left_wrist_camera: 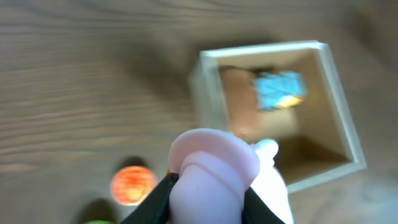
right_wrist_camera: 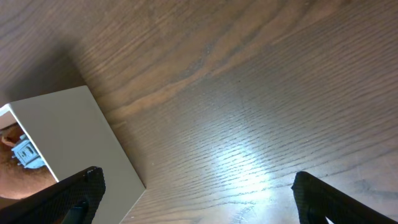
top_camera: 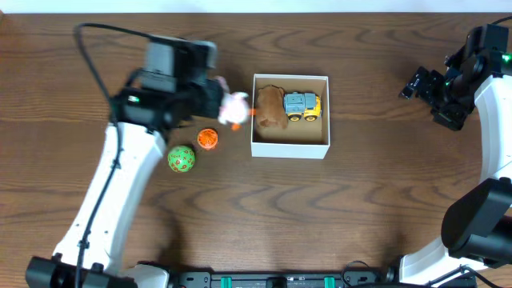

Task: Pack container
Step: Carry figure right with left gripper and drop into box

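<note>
Dark wood bench (top_camera: 360, 208), seen from overhead, with two arms working from its near edge. The left arm (top_camera: 120, 184) reaches toward the middle of the bench, while the right arm (top_camera: 496, 128) hangs back by the far right corner, well apart from the work.

The container (top_camera: 290, 149), white outside and tan inside, sits open near the bench's middle, a little toward the far edge. It is square, so it offers no long axis to line up with. Two toys already lie side by side in it: a brown plush (top_camera: 270, 108) by its left wall and a blue-and-yellow toy truck (top_camera: 302, 105) to the right of that.

The left fingers (left_wrist_camera: 152, 202) are closed around a pink soft toy (top_camera: 234, 107), one finger on each flank. The toy hangs just outside the container's left wall; whether it touches the wall cannot be told.

From this grip the container lies directly toward the bench's right edge. A short carry that way over the wall looks to be all that is needed, and the left arm is by far the nearer.

The right fingers (right_wrist_camera: 78, 193) are spread wide and hold nothing.

An orange ball (top_camera: 208, 139) and a green ball (top_camera: 182, 159) wait on the bench left of the container, toward the near edge.
</note>
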Tool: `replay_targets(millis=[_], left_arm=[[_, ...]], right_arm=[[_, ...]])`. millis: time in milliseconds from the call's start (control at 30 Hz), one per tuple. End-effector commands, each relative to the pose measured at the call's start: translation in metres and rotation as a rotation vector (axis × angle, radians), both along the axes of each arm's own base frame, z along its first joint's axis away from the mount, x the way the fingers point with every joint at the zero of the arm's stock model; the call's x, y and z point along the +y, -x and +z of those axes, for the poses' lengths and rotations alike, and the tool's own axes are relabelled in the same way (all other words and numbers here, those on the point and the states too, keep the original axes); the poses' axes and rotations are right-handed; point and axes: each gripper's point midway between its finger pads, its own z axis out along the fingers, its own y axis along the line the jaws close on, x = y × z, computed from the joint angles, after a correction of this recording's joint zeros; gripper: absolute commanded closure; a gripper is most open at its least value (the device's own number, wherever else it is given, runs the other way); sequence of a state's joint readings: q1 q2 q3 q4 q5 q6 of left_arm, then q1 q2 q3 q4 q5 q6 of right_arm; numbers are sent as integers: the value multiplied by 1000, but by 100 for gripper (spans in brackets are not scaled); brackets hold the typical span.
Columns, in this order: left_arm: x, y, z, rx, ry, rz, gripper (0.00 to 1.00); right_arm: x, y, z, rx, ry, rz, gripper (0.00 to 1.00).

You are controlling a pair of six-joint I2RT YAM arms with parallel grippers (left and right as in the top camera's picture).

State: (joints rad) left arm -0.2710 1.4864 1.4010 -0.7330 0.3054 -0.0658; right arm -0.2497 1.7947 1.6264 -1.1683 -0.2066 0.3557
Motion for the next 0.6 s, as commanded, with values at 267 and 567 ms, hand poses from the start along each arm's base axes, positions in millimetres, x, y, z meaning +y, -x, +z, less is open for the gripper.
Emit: replay_targets(millis=[267,567], left_arm=[[-63,5,-53,138,-39,186,75],[-100,2,-126,272,-57,246,76]], right_arm=[[4,2,-5,21,-6,7,1],[5,3,-6,27,-7,10,1]])
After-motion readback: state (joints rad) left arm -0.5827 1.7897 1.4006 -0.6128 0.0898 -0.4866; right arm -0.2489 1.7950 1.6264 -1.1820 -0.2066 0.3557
